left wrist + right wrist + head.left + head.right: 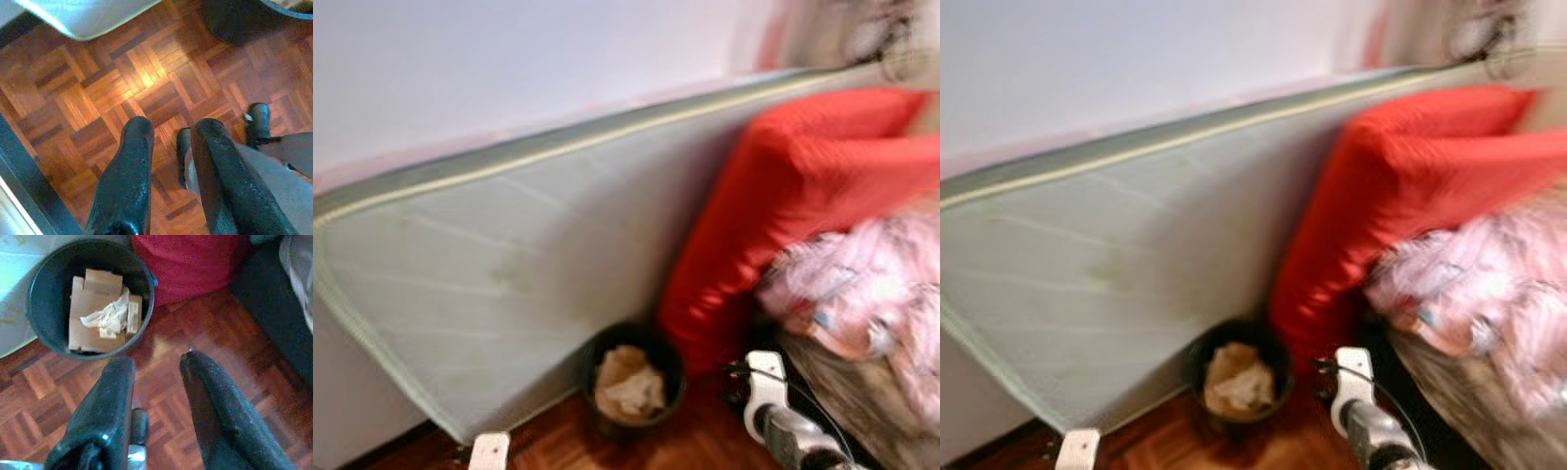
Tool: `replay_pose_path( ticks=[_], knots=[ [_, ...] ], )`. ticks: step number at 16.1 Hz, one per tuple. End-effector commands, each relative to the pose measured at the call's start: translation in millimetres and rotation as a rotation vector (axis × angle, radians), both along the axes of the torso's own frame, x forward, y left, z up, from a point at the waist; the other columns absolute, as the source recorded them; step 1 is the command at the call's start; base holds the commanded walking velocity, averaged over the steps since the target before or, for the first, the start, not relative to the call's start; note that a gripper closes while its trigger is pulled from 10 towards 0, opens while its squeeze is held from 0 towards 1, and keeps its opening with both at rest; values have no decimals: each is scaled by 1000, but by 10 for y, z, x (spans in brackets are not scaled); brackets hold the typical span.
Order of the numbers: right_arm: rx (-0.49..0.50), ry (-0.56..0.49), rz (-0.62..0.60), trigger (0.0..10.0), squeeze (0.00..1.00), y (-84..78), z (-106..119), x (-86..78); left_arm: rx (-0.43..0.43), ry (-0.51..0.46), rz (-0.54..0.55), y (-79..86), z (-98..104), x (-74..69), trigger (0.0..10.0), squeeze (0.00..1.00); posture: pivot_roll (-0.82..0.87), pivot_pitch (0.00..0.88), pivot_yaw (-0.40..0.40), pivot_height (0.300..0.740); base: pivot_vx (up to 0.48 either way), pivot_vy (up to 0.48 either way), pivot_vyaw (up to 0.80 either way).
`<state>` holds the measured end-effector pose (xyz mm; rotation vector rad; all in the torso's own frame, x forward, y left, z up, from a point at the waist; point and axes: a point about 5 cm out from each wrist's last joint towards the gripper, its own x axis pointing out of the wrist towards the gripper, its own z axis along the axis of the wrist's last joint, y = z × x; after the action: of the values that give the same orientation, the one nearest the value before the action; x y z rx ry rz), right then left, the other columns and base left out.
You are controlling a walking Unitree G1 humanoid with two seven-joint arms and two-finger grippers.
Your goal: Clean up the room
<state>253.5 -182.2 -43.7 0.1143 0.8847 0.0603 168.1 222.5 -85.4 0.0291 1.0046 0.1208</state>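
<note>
One dark bucket [90, 298] sits on the wood floor [146, 78], holding cardboard pieces [95, 316] and crumpled paper [108, 316]. I see it against the foot of a pale mattress [509, 264] leaning on the wall, with a red cushion [783, 196] just to its right and a pink patterned bundle [871, 294] further right. My right hand [156, 372] hangs over the floor on the near side of the bucket, fingers apart, carrying nothing. My left hand [171, 142] hangs low over bare floor, also parted and empty.
</note>
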Motion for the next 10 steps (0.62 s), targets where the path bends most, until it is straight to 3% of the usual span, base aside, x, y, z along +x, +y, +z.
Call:
replay_pose_path(
  ticks=[1, 4, 10],
  knots=[
    [-4, -4, -14, 10000, 0, -29, 9, 8, -2, 11, -10, -16, -10, -13, 10000, 0, 101, 0, -16, 740, 0, 0, -775],
    [-8, -24, -13, 10000, 0, -28, 21, 22, -1, 12, -12, -13, -10, -15, 10000, 0, 102, 0, -13, 740, 0, 0, -773],
    [-71, -401, -40, 10000, 0, -62, 289, 230, 1, 7, -3, 1, -7, -16, 10000, 0, 101, 0, -18, 740, 0, 0, 0]
  ],
)
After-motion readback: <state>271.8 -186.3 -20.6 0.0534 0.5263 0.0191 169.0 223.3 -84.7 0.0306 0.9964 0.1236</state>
